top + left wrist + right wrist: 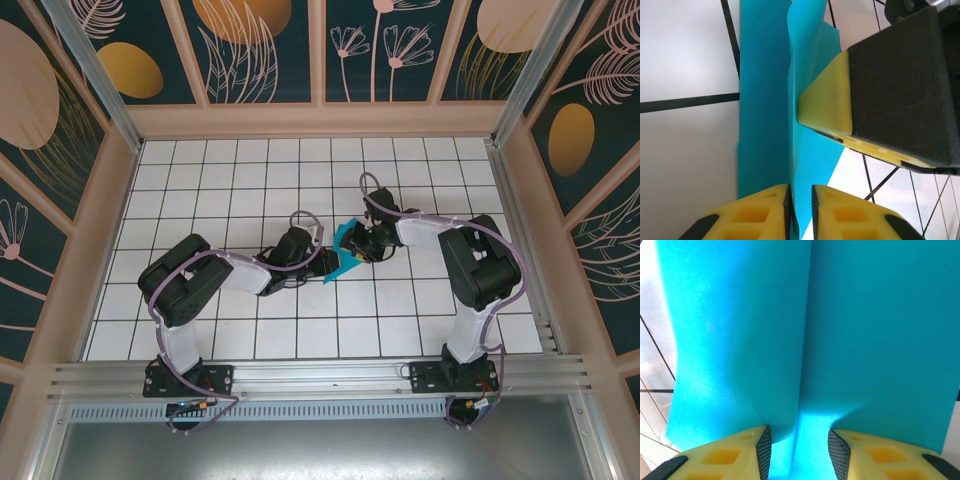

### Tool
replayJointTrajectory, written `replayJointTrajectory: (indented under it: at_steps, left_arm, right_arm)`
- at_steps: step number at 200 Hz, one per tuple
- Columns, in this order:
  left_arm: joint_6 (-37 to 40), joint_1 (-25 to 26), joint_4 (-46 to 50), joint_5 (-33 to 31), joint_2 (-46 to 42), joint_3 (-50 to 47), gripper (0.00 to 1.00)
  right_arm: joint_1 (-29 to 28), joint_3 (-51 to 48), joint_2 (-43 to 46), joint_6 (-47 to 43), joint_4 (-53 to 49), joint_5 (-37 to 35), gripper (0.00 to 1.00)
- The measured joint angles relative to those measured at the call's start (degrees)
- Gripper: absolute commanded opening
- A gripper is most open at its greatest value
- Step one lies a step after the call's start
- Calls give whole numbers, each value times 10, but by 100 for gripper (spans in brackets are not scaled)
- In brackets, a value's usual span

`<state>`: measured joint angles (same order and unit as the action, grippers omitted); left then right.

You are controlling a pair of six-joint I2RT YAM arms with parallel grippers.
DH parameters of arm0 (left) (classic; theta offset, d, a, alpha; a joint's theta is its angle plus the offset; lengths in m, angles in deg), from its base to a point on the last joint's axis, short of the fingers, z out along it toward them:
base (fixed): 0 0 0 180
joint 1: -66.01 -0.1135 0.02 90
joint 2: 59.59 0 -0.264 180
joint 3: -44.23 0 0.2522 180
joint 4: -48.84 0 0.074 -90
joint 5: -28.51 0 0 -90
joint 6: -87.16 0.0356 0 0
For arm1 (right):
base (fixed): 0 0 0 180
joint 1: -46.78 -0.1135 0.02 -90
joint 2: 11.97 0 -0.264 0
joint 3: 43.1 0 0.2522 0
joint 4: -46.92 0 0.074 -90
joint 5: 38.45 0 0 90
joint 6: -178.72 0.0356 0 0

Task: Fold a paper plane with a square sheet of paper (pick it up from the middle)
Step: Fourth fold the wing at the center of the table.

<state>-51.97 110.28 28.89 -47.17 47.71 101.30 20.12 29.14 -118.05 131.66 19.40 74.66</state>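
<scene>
- Two grippers meet at one sheet of paper [347, 262], which lies between their tips near the middle of the white gridded table [250, 170].
- Left gripper [800, 212]: the jaws are narrow. Its two yellow fingers stand almost together and are closing on a raised fold of the sheet.
- From the left tool, the fold stands upright and runs straight ahead from between the pads.
- One flat cyan panel lies to the left of the fold. A second panel lies to its right and ends in a slanted edge just ahead of the right-hand finger.
- Right gripper [799, 450]: the jaws stand a narrow gap apart. One crease of the sheet runs from straight ahead into that gap, with cyan panels spreading to both sides of the tool.
- The sheet sits very close to the right wrist camera, so whether the pads actually bear on it cannot be told.
- In the left wrist view, one fingertip [822, 102] of the right gripper enters from ahead and to the right of the left tool. Its yellow tip touches the right face of the raised fold.
- Count: one sheet, plain and unmarked; two grippers, each showing two fingers in its own wrist view; two arms.
</scene>
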Motion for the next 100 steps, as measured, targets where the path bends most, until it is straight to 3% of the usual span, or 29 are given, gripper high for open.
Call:
replayJointTrajectory:
  at_steps: [32,100]
  left_arm:
    - [14,0,-7,4,0,0,3]
    - [47,0,-16,37,2,13,2]
  right_arm:
    - [5,-1,6,-43,0,11,43]
    - [90,-47,63,-156,-3,55,52]
